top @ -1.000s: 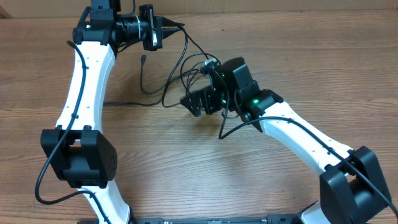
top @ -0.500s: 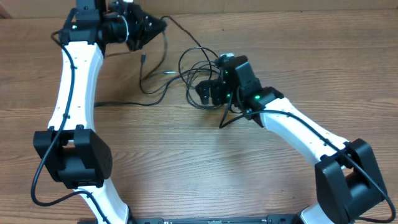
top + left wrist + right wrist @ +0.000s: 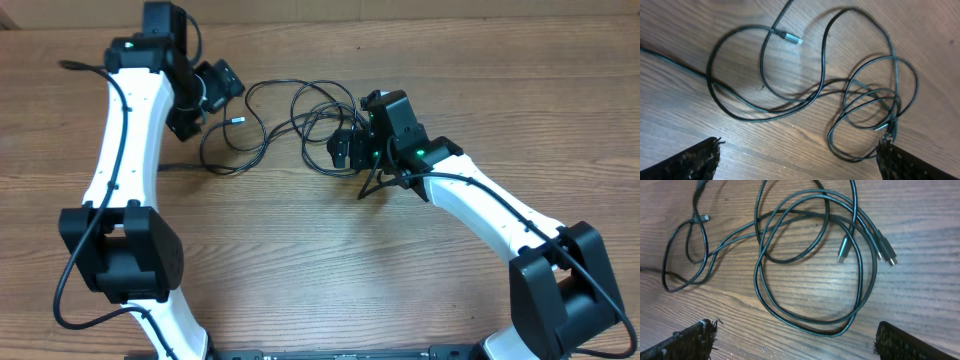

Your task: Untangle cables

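Looking at it, you're barely started: the thin black cables with silver plug tips lie on the brown wooden table between the arms, loops crossing in a knot. Left gripper and right gripper both gape wide, empty.

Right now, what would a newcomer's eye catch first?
The thin black cables with silver plug tips, sprawled in overlapping loops across the brown wooden table. Next, the left end effector and right end effector, each open above the loops, holding nothing.
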